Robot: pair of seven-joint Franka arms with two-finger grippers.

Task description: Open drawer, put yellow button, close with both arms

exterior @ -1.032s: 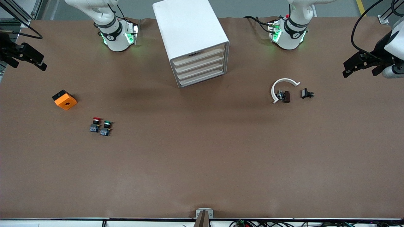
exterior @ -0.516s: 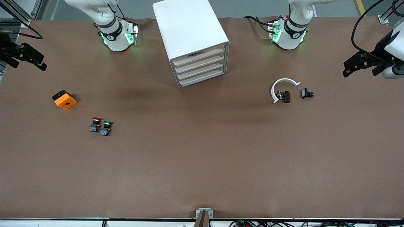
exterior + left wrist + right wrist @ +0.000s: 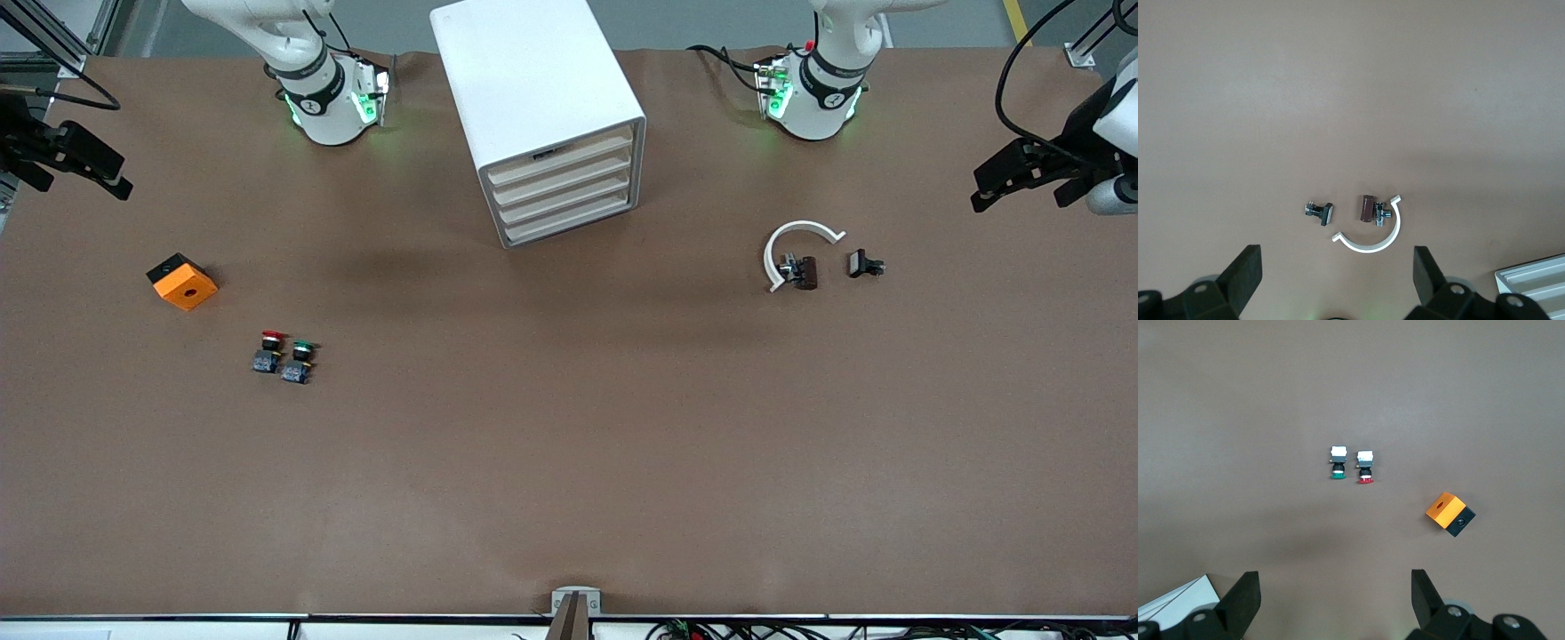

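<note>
Brown table (image 3: 569,462), cabinet (image 3: 538,107), spread hands (image 3: 1009,182) (image 3: 84,164) over its ends

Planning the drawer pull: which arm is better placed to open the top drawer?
Left, probably: the drawer, shut, faces slightly toward the left arm's end. The left gripper and right gripper both hang open over their table ends.

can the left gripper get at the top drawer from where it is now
Probably yes. The left gripper is open, empty and up at its own end of the table; the top drawer is shut, its front bare, with nothing standing between them.
</note>
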